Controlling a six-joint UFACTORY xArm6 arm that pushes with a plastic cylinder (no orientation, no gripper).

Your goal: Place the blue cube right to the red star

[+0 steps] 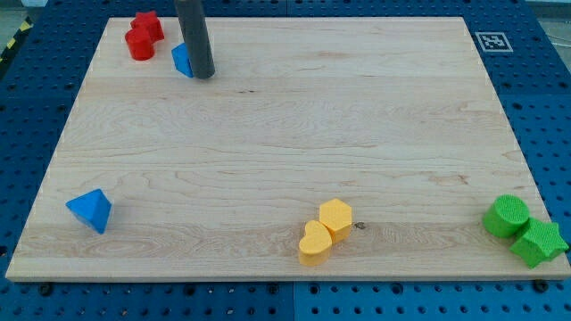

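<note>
The blue cube (182,60) sits near the view's top left of the wooden board (285,152), partly hidden behind the dark rod. My tip (203,75) rests on the board touching the cube's right side. The red star (148,24) lies up and to the left of the cube, with a red cylinder-like block (138,44) touching it just below. A small gap separates the cube from the red blocks.
A blue triangular block (90,210) lies at the bottom left. A yellow hexagon (336,217) and a yellow heart (314,243) touch at the bottom centre. A green cylinder (506,217) and a green star (537,242) sit at the bottom right edge.
</note>
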